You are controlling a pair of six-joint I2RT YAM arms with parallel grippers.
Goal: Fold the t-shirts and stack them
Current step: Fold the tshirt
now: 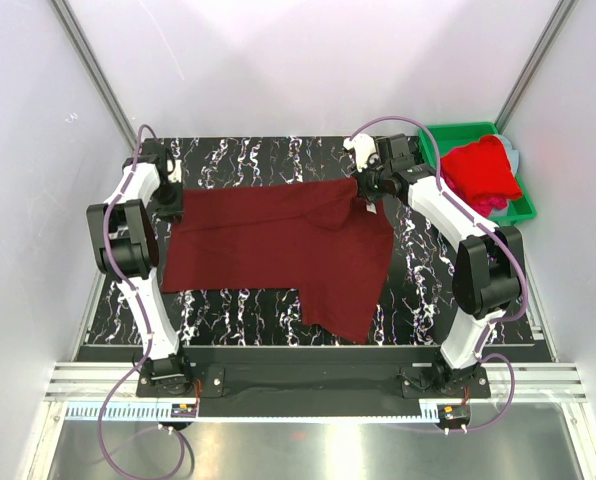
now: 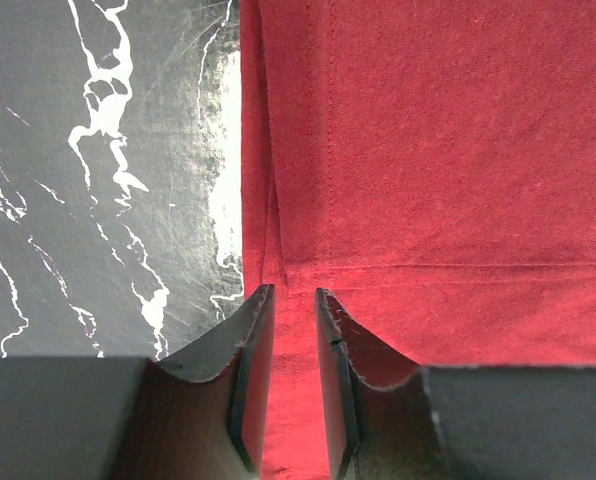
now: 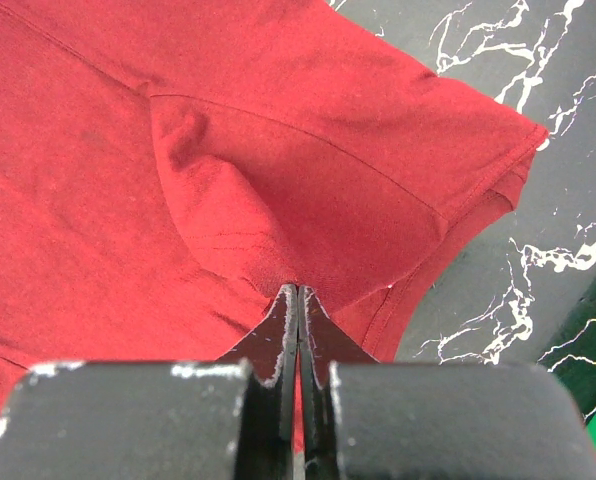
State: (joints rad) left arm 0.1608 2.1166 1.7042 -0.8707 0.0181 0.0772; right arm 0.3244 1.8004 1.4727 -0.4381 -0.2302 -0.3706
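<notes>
A dark maroon t-shirt (image 1: 278, 245) lies spread across the middle of the black marbled table (image 1: 238, 160), with one part hanging down toward the lower centre of the top view. The left end effector (image 2: 295, 295) sits at the shirt's left edge, over the hem corner. Its jaws are closing and stand narrowly apart, with cloth showing in the gap. The right end effector (image 3: 298, 290) is clenched at the shirt's upper right near a sleeve, and the fabric puckers up into its tips. At the upper right of the top view, a green bin (image 1: 448, 135) holds a bright red t-shirt (image 1: 483, 170), with pink-magenta cloth (image 1: 493, 205) under it.
</notes>
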